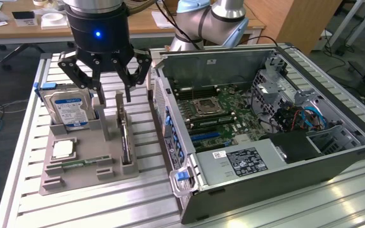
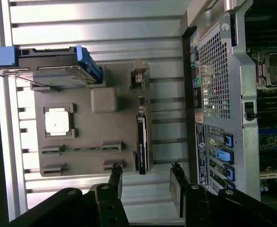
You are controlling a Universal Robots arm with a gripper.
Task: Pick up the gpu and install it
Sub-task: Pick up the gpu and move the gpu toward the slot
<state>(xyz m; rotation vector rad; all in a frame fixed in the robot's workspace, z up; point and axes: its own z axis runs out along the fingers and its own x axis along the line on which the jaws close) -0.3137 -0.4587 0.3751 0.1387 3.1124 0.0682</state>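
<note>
Above the grey tray (image 1: 87, 178) (image 2: 82, 142), which is sitting on the table (image 1: 106, 204) toward the edge at the exterior view's left, I am hovering my hand (image 1: 111, 102) (image 2: 145, 172). Its fingers are spread wide and gripping nothing. The gpu (image 1: 125, 137) (image 2: 142, 142) is standing on its long edge in the tray's slot, on the side nearest the open computer case (image 1: 265, 142) (image 2: 219, 94). It is lining up with the gap between my fingers, seemingly untouched. The hard drive (image 1: 70, 109) (image 2: 53, 71) is standing upright at the tray's opposite side, and the processor (image 1: 63, 149) (image 2: 56, 121) is lying flat near it.
</note>
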